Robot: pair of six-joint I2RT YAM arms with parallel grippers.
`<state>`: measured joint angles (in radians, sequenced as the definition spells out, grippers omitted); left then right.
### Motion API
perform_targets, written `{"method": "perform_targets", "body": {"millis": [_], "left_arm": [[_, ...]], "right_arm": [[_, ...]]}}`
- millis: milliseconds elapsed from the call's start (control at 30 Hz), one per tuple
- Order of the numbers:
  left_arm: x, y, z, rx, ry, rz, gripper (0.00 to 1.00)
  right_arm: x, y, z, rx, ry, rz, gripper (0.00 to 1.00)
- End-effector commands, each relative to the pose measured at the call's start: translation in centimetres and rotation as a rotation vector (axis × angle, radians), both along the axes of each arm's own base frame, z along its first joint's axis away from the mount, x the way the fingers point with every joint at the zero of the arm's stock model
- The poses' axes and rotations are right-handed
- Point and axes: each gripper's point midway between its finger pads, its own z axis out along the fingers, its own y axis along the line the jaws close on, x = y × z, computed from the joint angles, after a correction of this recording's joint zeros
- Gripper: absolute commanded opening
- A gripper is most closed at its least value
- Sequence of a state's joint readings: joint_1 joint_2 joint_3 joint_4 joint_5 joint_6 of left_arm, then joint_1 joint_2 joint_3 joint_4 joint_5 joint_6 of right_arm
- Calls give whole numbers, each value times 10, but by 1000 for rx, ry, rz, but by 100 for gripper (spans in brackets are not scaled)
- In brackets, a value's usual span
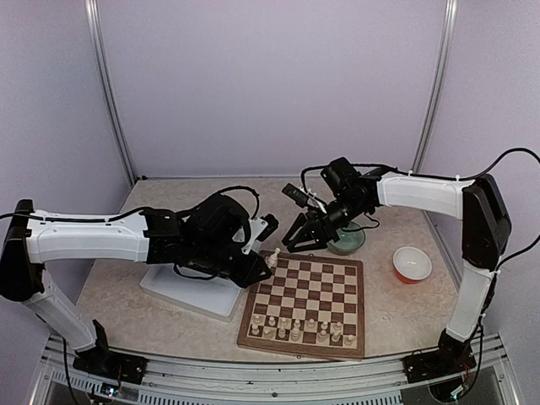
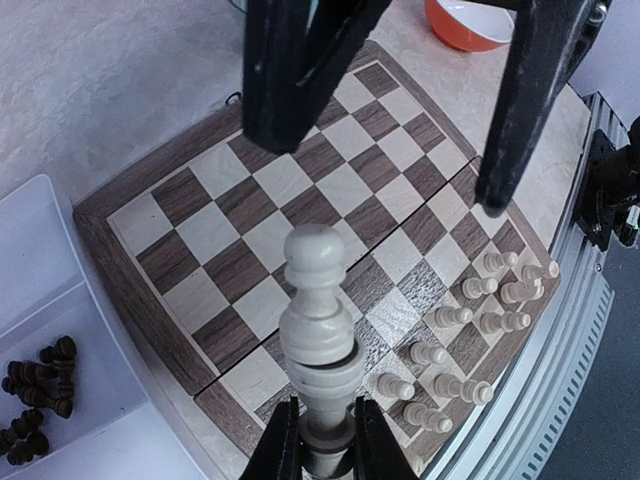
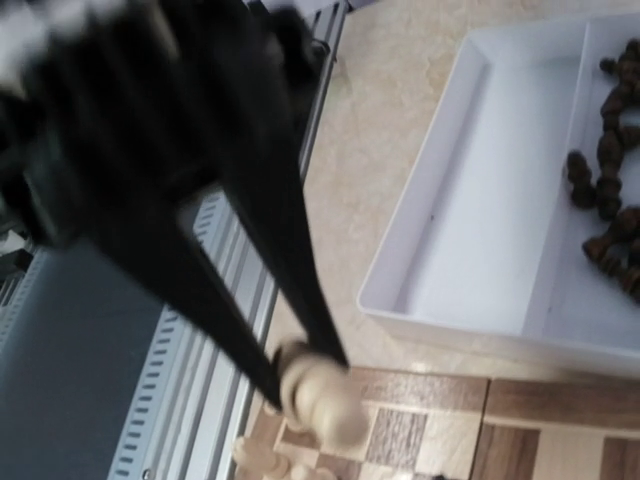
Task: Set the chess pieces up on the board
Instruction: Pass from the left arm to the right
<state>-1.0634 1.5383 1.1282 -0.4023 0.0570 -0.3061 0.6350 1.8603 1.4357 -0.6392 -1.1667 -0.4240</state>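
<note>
Chess pieces in three places: cream ones standing on the two nearest ranks of the board, dark ones heaped in a compartment of the white tray just left of the board, and one tall cream piece up in the air near the board's far-left corner. Pinched low on its base by the left claw, closed tight on it, head pointing away from the wrist. Right claw close by over the far rim, jaws part open, nothing visibly held; blurred in its own view.

Likely trouble: a narrow pinch so low on a tall figure, so liable to swing or slip if bumped or set down crooked. Two claws crowding one corner, hence a knock between fingers on any careless reach. Close-packed near ranks, so easy to topple a neighbour when lowering among them.

Room: middle and far ranks bare and free for travel; tray wall and brown rim hard by on the left; green bowl and orange bowl off the far-right corner; bare counter further left.
</note>
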Motion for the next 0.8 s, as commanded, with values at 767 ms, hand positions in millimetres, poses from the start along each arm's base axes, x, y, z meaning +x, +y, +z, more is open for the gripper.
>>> {"method": "perform_targets", "body": {"millis": [767], "left_arm": [[0, -25, 14, -61, -49, -51, 0]], "right_arm": [[-15, 13, -2, 21, 67, 72, 18]]}}
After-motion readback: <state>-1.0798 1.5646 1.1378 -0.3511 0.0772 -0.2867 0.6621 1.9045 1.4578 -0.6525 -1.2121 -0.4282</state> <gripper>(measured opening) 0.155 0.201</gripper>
